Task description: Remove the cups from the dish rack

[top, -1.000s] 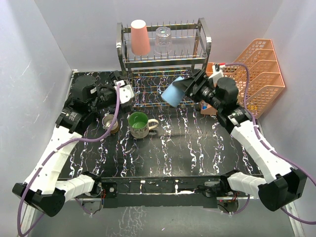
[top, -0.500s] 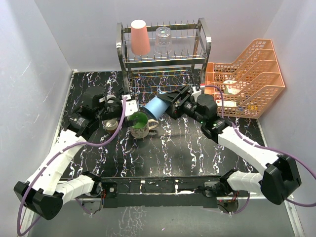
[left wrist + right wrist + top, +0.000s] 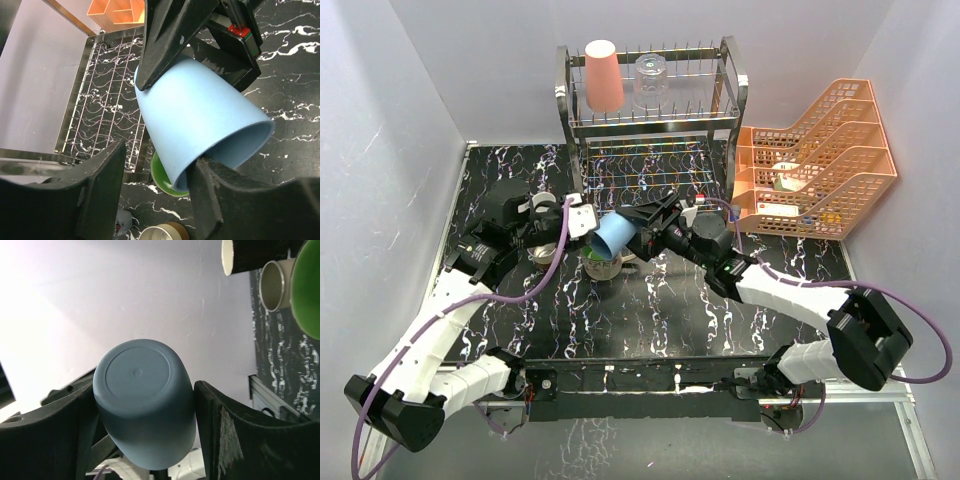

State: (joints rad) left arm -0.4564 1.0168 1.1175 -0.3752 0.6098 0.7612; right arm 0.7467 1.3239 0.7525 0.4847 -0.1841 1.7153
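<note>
Tumbler first: the light-blue tumbler (image 3: pixel 614 236) is off the dish rack (image 3: pixel 650 125) and in the air just in front of the rack's left half. It is tipped onto its side with its open mouth turned away from the wrist that carries it. My right gripper (image 3: pixel 632 226) is clamped on it, one finger against each side of the wall near the closed base. The right wrist view shows that base flat and round between the two fingers. Below the tumbler, also in front of the rack's left half, the cream mug (image 3: pixel 607 264) sits upright on the table (image 3: pixel 680 300), its green inside partly covered from above. My left gripper (image 3: pixel 576 216) hangs just beside the tumbler, its jaws apart and nothing gripped; the tumbler's rim is close to one finger, but I cannot tell whether they touch. Near the mug I see the brownish metallic cup (image 3: pixel 159 233) and the black cup (image 3: pixel 239 255) with its cream inside. On the rack's top tier the salmon-pink tumbler (image 3: pixel 603 76) stands mouth-down with the clear glass (image 3: pixel 651 84) beside it. Orange lattice trays (image 3: pixel 825 160) sit just right of the rack.
</note>
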